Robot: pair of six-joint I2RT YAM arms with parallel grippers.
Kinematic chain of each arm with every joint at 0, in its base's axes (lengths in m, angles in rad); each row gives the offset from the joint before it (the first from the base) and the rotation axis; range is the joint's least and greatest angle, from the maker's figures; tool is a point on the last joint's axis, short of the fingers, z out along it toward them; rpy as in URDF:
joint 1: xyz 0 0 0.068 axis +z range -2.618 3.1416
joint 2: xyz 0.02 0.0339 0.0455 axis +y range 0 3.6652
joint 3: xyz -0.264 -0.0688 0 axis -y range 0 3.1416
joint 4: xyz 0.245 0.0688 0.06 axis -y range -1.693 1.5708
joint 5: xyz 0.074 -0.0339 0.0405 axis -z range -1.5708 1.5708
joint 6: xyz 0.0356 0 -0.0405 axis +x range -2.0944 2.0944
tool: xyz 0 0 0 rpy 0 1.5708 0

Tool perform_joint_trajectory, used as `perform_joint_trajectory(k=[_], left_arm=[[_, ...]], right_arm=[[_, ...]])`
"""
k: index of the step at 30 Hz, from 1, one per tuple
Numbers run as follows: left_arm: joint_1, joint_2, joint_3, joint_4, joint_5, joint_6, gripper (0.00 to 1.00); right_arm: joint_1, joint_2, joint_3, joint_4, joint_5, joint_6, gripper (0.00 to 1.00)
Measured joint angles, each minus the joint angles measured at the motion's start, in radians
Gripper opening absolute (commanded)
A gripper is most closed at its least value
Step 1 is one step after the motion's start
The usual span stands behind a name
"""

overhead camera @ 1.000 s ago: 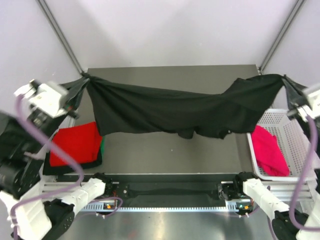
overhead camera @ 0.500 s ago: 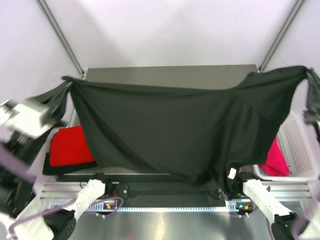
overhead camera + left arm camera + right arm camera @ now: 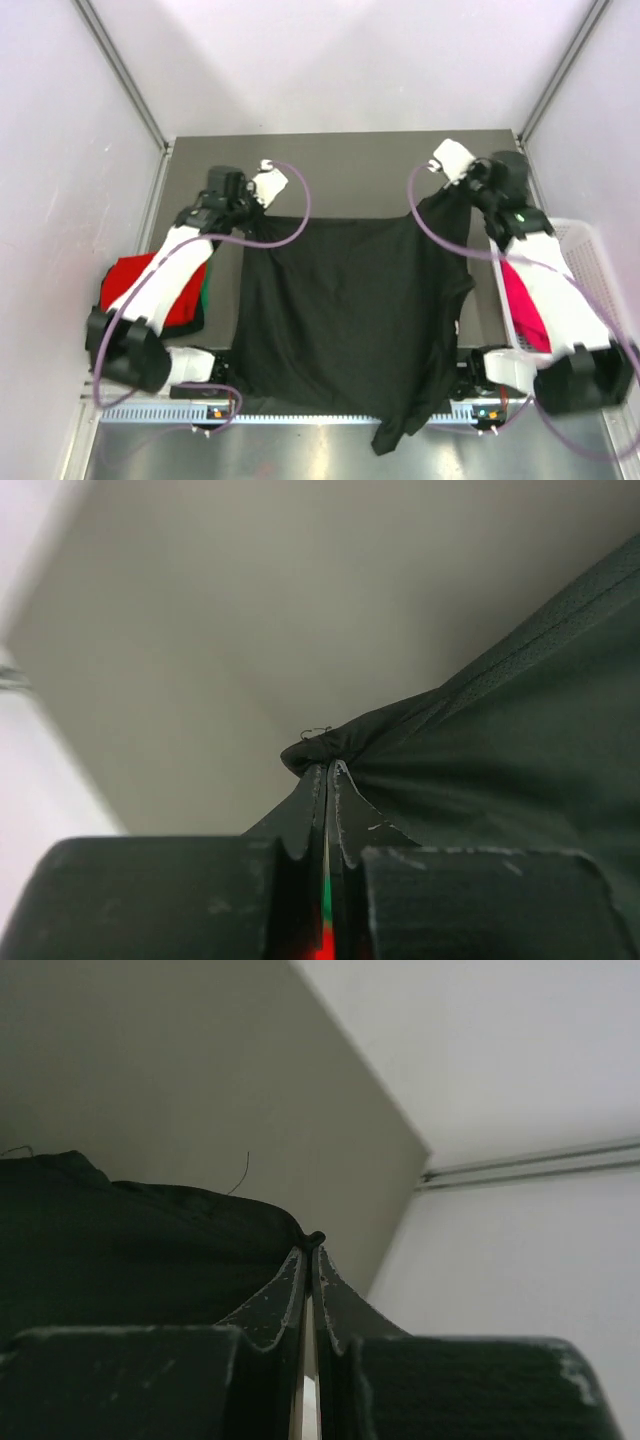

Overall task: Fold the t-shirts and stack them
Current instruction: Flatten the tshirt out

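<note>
Over the middle of the grey table [image 3: 340,160] the black t-shirt [image 3: 350,310] is held up in the air by both grippers, spread out, its far edge pulled taut between the two arms and its near end spilling over the table's front edge, where a bunched part hangs down past the rail. At the right edge stands the white mesh basket [image 3: 580,240], partly hidden by the right arm, with a magenta-pink t-shirt [image 3: 525,305] inside. At the left edge sits a folded red t-shirt [image 3: 185,290] with a sliver of green t-shirt [image 3: 205,290] showing just beneath it. The left gripper [image 3: 258,207] pinches the black shirt's far-left corner, jaws pressed together on a small bunch of cloth in the wrist view. The right gripper [image 3: 445,192] clamps the far-right corner the same way.
</note>
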Motion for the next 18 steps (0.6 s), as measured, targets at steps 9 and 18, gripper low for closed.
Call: perform_joint_trajectory(k=[9,18], left_arm=[[0.039,0.46,0.118,0.245,-0.036,-0.019,0.0],[0.102,0.666,0.31,0.402,-0.101,-0.072,0.0]], right_arm=[[-0.008,0.636,0.319,0.006,0.057,0.02,0.0],[0.007,1.029,0.804,0.011,0.121,0.062,0.0]])
